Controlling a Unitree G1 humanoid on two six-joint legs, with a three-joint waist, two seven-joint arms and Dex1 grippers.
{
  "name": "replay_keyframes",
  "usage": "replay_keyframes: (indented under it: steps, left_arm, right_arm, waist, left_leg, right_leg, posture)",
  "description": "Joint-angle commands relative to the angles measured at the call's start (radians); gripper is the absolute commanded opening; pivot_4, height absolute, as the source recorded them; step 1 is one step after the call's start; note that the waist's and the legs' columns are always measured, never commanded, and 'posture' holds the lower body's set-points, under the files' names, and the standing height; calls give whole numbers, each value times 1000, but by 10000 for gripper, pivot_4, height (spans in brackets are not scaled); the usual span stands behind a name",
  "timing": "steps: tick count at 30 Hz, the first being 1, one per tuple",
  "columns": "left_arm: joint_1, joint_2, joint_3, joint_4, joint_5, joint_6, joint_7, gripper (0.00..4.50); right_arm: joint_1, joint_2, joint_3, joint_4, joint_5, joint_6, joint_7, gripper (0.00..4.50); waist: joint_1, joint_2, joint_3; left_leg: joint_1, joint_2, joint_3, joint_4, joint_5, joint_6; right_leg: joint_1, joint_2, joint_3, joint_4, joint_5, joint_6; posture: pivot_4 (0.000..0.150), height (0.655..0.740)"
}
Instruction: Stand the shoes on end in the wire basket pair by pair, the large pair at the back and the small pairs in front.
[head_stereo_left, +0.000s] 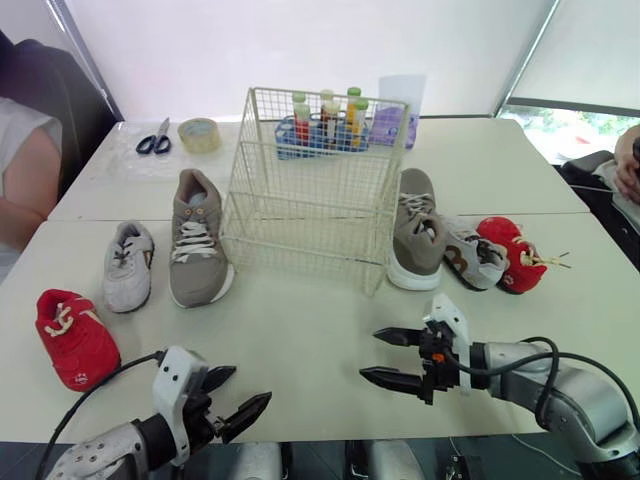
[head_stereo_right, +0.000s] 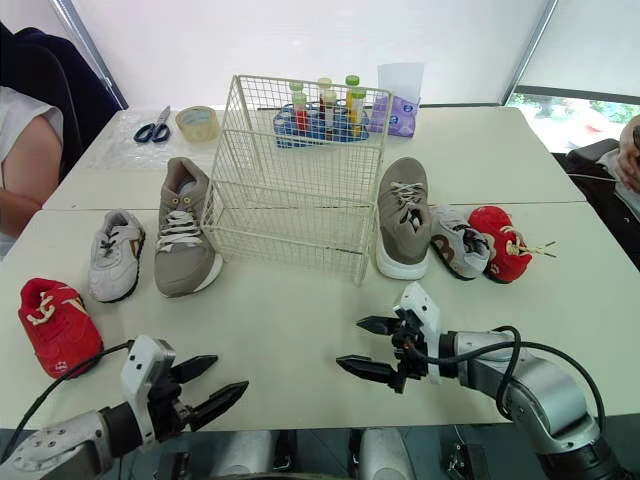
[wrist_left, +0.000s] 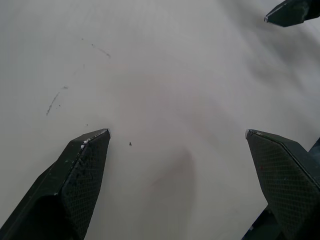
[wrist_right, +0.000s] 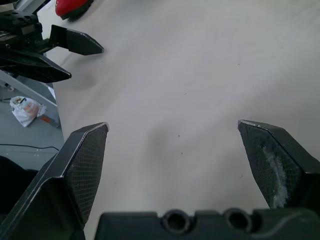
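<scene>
The empty wire basket (head_stereo_left: 310, 190) stands mid-table. A large taupe shoe (head_stereo_left: 197, 240) lies left of it and its mate (head_stereo_left: 418, 232) right of it. A small grey shoe (head_stereo_left: 128, 266) and a small red shoe (head_stereo_left: 76, 338) lie at the left. The other grey shoe (head_stereo_left: 474, 255) and red shoe (head_stereo_left: 512, 252) lie at the right. My left gripper (head_stereo_left: 250, 386) hovers open over the table's front edge, holding nothing. My right gripper (head_stereo_left: 370, 356) is open too, low over bare table in front of the basket, its fingertips pointing toward the left gripper (wrist_right: 50, 47).
Behind the basket are a blue tray of bottles (head_stereo_left: 325, 125) and a purple pack (head_stereo_left: 392, 127). Scissors (head_stereo_left: 155, 140) and a tape roll (head_stereo_left: 199, 134) lie at the back left. One person (head_stereo_left: 25, 170) sits at the left edge, another (head_stereo_left: 625, 170) at the right.
</scene>
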Motion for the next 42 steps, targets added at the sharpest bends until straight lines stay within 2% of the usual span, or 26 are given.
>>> replay_keyframes:
  steps: [1,17,21,24,25,28,32,34,37,42]
  left_arm:
    - [-5,13,21,-12,-31,2,-19,44670]
    - [-45,17,12,-37,-98,39,8,44670]
    - [-109,39,32,-27,-155,73,13,44670]
    - [-158,125,83,-4,-210,104,-55,44670]
    - [-171,149,98,4,-226,115,-69,44670]
    - [-274,265,146,12,-353,167,-146,44670]
    - [-368,400,187,11,-461,216,-218,44670]
    - [-451,497,240,44,-496,229,-281,44670]
    - [-541,592,306,95,-509,240,-330,44670]
    - [-553,649,402,109,-459,256,-372,44670]
  right_arm:
    - [-28,16,-12,-49,23,24,-32,45000]
    - [-47,1,-4,-40,5,-24,18,45000]
    - [-76,-65,-4,-52,19,-15,100,45000]
    - [-144,-174,-56,-75,108,46,210,45000]
    - [-171,-193,-77,-72,136,55,231,45000]
    - [-472,-294,-120,19,301,211,319,45000]
    - [-751,-343,-55,109,330,309,396,45000]
    - [-928,-317,49,189,188,251,409,45000]
    - [-1074,-295,225,256,-31,149,436,45000]
    - [-1145,-217,353,287,-144,164,452,45000]
  waist:
    - [-1,0,0]
    - [0,0,0]
    - [1,0,0]
    - [0,1,1]
    - [-1,1,1]
    - [-4,4,9]
    - [0,3,14]
    - [-1,3,15]
    - [-3,4,16]
    - [-8,4,16]
  left_leg:
    - [0,0,0,0,0,0]
    - [0,0,0,0,0,0]
    - [0,0,0,0,0,0]
    - [0,0,0,0,0,0]
    - [0,0,0,0,0,0]
    - [0,0,0,0,0,0]
    - [0,0,-2,-1,0,0]
    - [-1,0,-2,-3,0,0]
    - [-7,0,0,-3,0,0]
    - [-7,0,2,-3,0,-1]
  right_leg:
    - [0,0,0,0,0,0]
    - [0,0,0,0,0,0]
    - [0,-1,0,0,0,0]
    - [0,0,0,1,0,0]
    - [0,0,0,1,0,0]
    - [-1,1,0,1,1,-1]
    - [-3,3,0,0,1,-2]
    - [-3,4,0,0,2,-3]
    - [-10,7,1,2,3,-1]
    - [-10,7,3,1,4,1]
  posture:
    - [1500,7400]
    - [1500,7400]
    - [1500,7400]
    - [1500,7400]
    - [1500,7400]
    - [1500,7400]
    - [1500,7400]
    - [1500,7400]
    - [1500,7400]
    - [1500,7400]
